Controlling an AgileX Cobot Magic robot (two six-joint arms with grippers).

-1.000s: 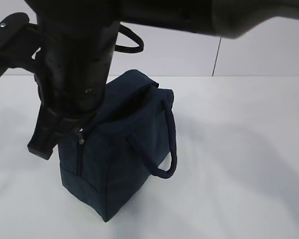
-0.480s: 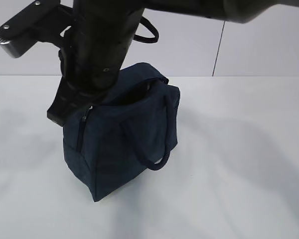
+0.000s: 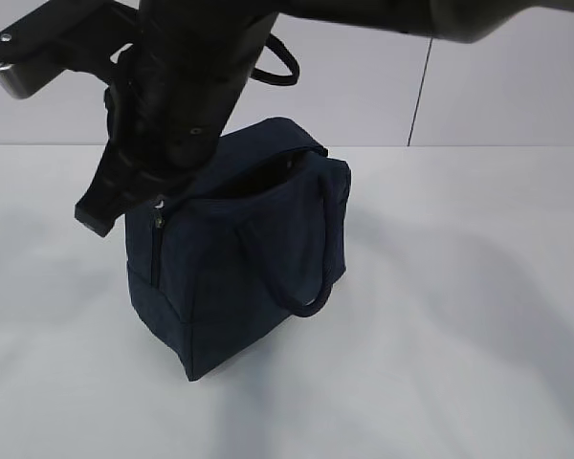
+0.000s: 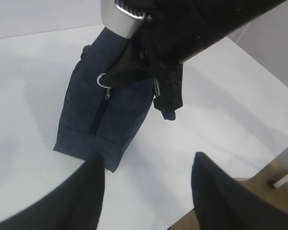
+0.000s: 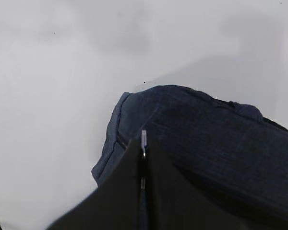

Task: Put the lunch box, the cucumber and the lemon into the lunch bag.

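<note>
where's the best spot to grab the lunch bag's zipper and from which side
Take the metal ring pull, which stands out from the end of the lunch bag at the top of the zipper running down that end panel. Come from above with the claw fingers on either side of the ring's flat faces. The right claw, shut, appears to pinch it this way already.

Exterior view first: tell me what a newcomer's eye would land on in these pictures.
The dark navy lunch bag stands alone on the white table, its top gaping and one loop handle hanging down its front. A black arm fills the upper left of the exterior view, and its right end effector, shut, pinches the metal ring pull at the bag's end. The left end effector waits open in the foreground of the left wrist view, holding nothing.
</note>
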